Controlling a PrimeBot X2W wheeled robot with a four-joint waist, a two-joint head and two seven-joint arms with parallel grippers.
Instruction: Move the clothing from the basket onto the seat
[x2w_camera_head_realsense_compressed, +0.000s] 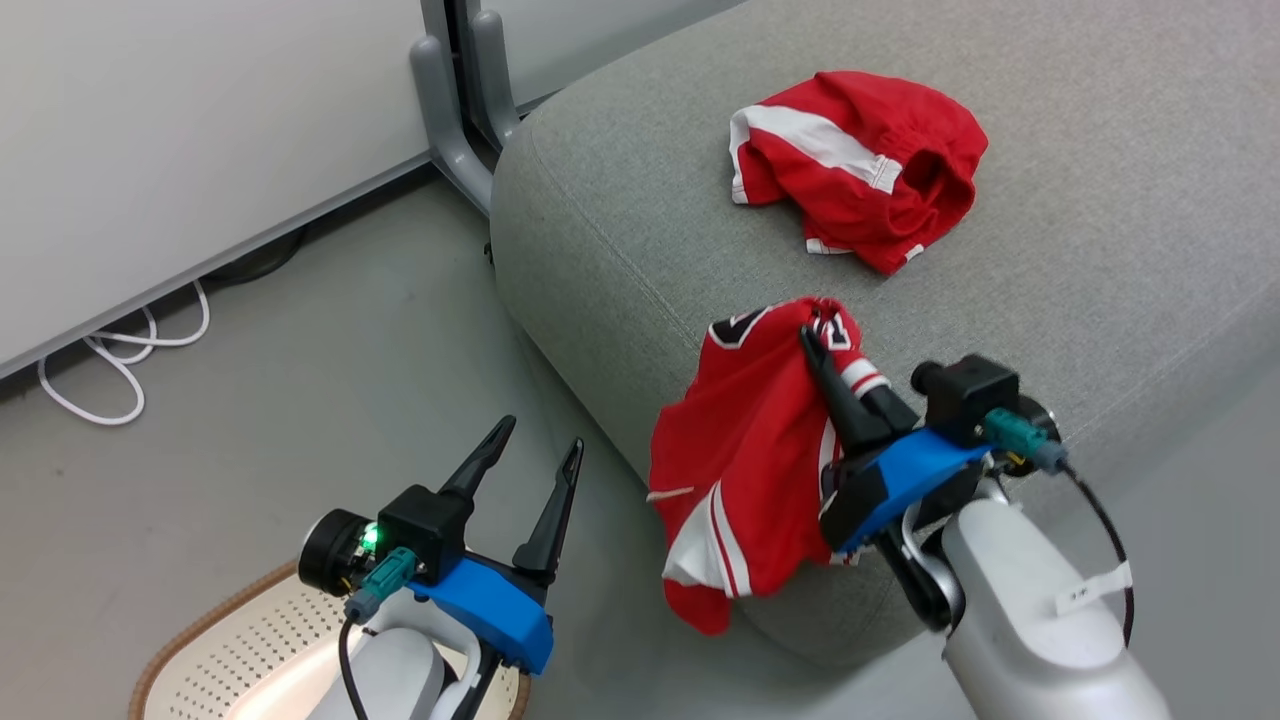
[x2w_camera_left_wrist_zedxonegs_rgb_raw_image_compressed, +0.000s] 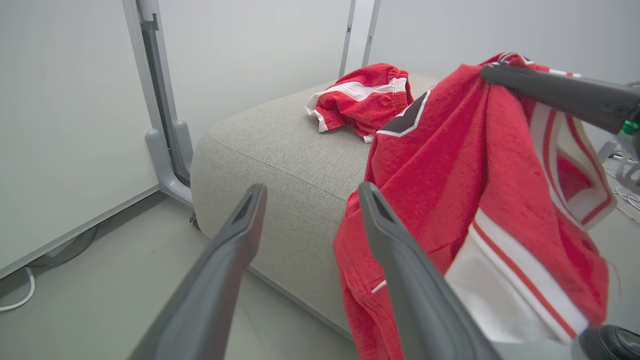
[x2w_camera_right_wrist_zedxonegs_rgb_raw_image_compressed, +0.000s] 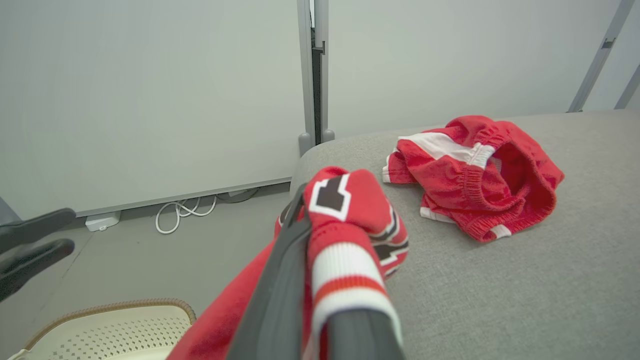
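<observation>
I have the lettered garment (x2w_camera_head_realsense_compressed: 745, 440) caught at its upper end in the right gripper (x2w_camera_head_realsense_compressed: 812, 335). The two dark fingers are pressed together on a bunch of red fabric with black-and-white lettering and a white-and-red striped band. In the right wrist view the cloth wraps over the fingers, so I see no gap between them. The pinched bunch sits at the front edge of the seat (x2w_camera_head_realsense_compressed: 620, 200), near its rounded corner. I cannot tell whether the bunch rests on the cushion top. The rest of the garment hangs from the grip down the seat's front face towards the floor (x2w_camera_head_realsense_compressed: 300, 380).

The second garment (x2w_camera_head_realsense_compressed: 860, 165) lies crumpled on top of the seat. It is farther back than the right gripper and well apart from it.

My left gripper (x2w_camera_head_realsense_compressed: 544, 432) has its fingers spread wide with nothing between them. It hangs over the floor, near the hanging cloth but apart from it in the head view. The basket (x2w_camera_head_realsense_compressed: 230, 640) stands on the floor under my left arm, and I see its brown rim and perforated wall.
</observation>
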